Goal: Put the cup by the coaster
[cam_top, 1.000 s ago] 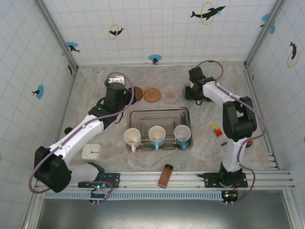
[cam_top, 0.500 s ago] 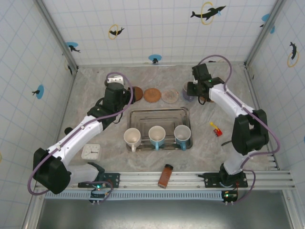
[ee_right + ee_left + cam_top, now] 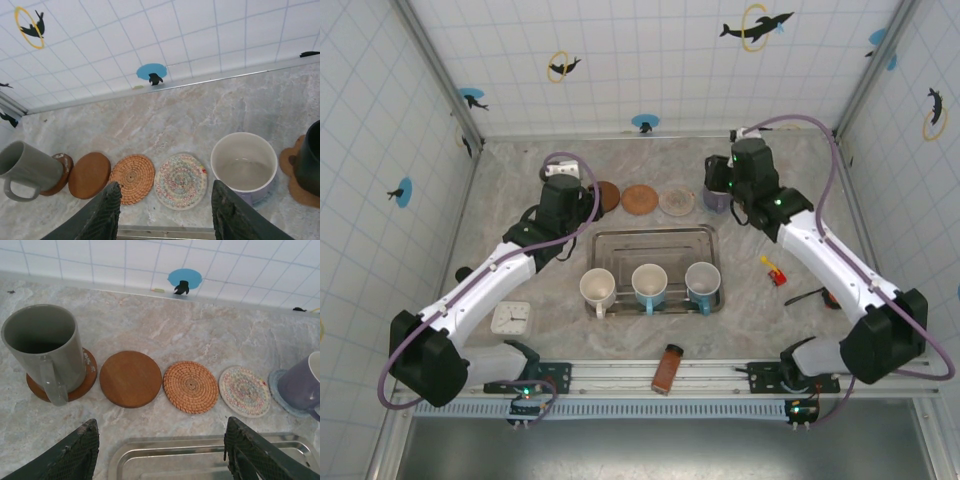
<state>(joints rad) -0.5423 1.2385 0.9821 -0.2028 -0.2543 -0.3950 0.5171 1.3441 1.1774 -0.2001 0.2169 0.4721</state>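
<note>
A purple cup (image 3: 243, 165) stands upright on a blue coaster (image 3: 278, 390) at the right end of a row of coasters; from above the cup (image 3: 717, 199) is just past my right gripper (image 3: 727, 188). That right gripper (image 3: 165, 216) is open and empty, held back from the row, with the cup beyond its right finger. A grey cup (image 3: 47, 347) stands on a brown coaster (image 3: 86, 385) at the row's left end. My left gripper (image 3: 162, 450) is open and empty above the tray's far edge (image 3: 200, 442).
Between the two cups lie a wooden coaster (image 3: 131, 378), a woven coaster (image 3: 191, 386) and a patterned coaster (image 3: 245, 391). The metal tray (image 3: 655, 240) holds three cups. A dark cup (image 3: 310, 160) stands far right. A white clock (image 3: 510, 317) and a brown bottle (image 3: 667, 368) lie near the front.
My right gripper has opened, come off the purple cup and drawn back, and its arm has swung outward to the right. The left arm has stayed still.
</note>
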